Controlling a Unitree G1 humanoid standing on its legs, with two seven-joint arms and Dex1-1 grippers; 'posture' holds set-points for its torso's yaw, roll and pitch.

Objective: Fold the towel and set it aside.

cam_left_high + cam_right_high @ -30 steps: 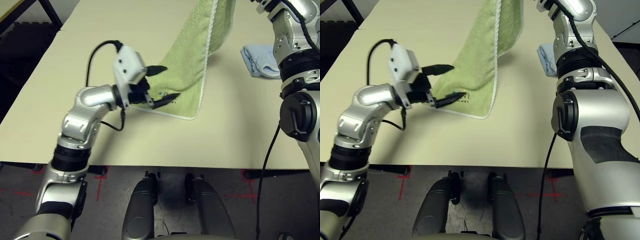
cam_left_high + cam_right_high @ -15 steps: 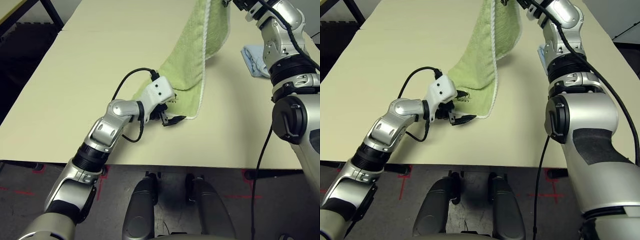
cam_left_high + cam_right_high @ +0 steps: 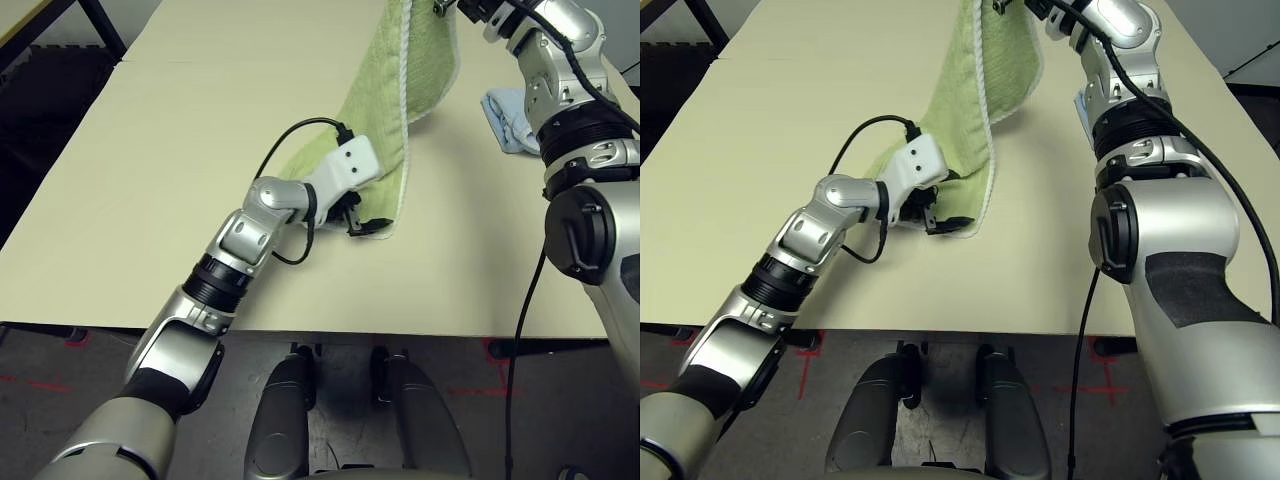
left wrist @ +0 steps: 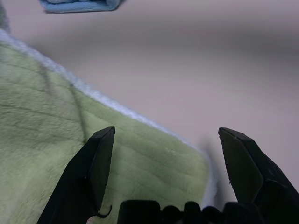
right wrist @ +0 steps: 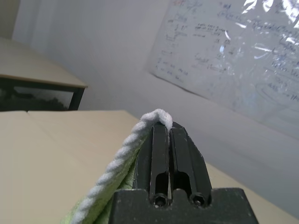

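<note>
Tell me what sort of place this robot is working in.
Probably a lab or office workroom: a whiteboard covered in writing on the wall, plain beige tables, and red tape marks on the floor.

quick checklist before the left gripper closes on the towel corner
1. Right gripper shut on the towel edge, lifted off the table: ok.
2. Left gripper open: ok.
3. Towel's near corner between its fingers: ok, one finger over the cloth, one past the edge.
4. Lower end resting on the table: ok.
5. Blue cloth apart from the towel: ok.
6. Finger under the corner: cannot tell.
</note>
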